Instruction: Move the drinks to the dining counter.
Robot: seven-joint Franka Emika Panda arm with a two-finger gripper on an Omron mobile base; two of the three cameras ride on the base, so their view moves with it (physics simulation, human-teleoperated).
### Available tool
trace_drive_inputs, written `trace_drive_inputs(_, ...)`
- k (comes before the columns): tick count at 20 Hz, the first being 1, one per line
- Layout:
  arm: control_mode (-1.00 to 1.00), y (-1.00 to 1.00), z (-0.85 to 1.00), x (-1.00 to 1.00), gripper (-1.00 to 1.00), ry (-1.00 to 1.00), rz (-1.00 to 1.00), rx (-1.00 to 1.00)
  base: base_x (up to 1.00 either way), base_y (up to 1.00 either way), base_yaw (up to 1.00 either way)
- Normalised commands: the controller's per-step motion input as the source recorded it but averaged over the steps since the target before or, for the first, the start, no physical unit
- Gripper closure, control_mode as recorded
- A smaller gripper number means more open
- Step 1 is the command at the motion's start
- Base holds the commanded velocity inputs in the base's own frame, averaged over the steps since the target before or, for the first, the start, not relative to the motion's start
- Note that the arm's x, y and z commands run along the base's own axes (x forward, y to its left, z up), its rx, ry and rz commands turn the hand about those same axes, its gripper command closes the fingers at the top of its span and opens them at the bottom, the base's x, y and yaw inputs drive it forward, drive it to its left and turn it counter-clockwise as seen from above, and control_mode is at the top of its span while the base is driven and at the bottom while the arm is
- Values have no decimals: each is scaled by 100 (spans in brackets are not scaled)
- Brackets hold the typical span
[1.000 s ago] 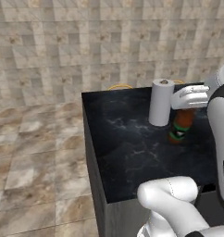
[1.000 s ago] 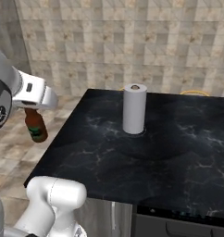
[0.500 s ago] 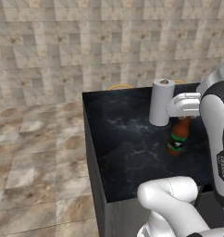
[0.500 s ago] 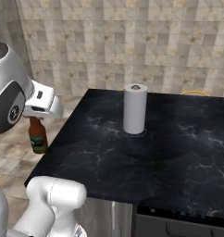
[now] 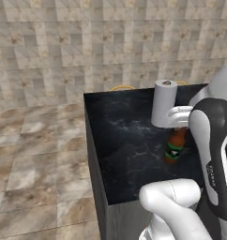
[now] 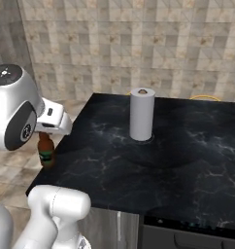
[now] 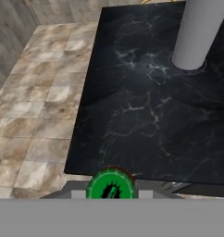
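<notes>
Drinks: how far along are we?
Done: nothing set down yet; the counter carries just a towel roll. In hand: one bottle, jaws shut on its neck, hanging by the counter's edge. Left: place it, then bring the other one.

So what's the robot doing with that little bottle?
The robot's gripper is shut on a small brown bottle with a green cap, holding it by the neck. The bottle hangs by the near edge of the black marble counter. A white paper-towel roll stands upright on that counter.
</notes>
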Motion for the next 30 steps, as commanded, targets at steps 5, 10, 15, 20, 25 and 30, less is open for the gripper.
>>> trace_drive_inputs(5,-100,0,-40,28,100,0,0,-8,0,0,0)
trace_drive_inputs(10,-100,0,-36,26,100,0,0,-10,0,0,0)
trace_drive_inputs(15,-100,0,-22,27,100,0,0,-2,0,0,0)
trace_drive_inputs(20,-100,0,-13,23,100,0,0,0,0,0,0)
trace_drive_inputs(25,-100,0,-18,17,100,0,0,0,0,0,0)
trace_drive_inputs(30,-100,0,-22,4,100,0,0,0,0,0,0)
